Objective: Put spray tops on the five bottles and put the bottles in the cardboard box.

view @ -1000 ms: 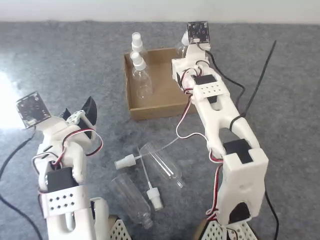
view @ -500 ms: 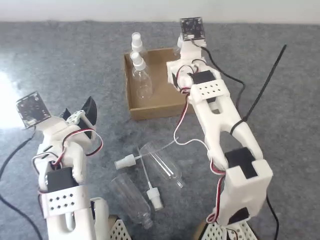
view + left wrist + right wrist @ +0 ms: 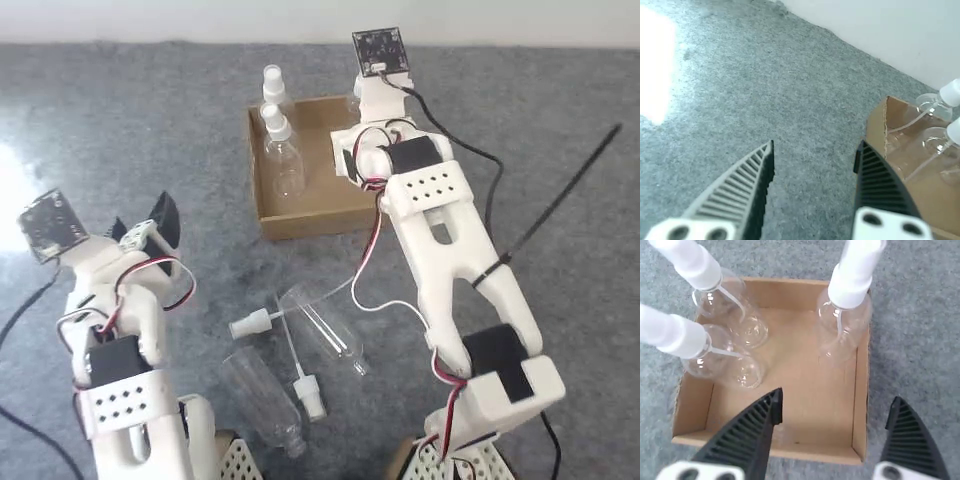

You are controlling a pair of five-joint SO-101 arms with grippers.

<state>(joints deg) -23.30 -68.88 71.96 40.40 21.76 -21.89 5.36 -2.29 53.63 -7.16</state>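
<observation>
I have my right gripper over the cardboard box, jaws spread wide with nothing between them. Looking down through its wrist camera, I count three bottles standing upright inside the box, each with a spray top fitted. The corner bottle and the neighbour bottle stand side by side along one wall, so close that I cannot tell whether they touch. The third bottle stands against the opposite wall, well apart from that pair.

From the high view, the pair sits along the box's left wall towards the far end, and my right arm covers most of the third bottle.

In front of the box, between the two arms, the uncapped pieces lie on the grey table. The first loose bottle lies on its side, and the second loose bottle lies nearer the arm bases, also on its side. One spray top lies just left of the first loose bottle, with its thin tube running across that bottle (as far as I can make out). The other spray top lies just beside the second loose bottle, on its right.

My left gripper sits above bare table to the left of the box, jaws part open and empty. Its wrist view shows the box's far left corner just past one finger.
</observation>
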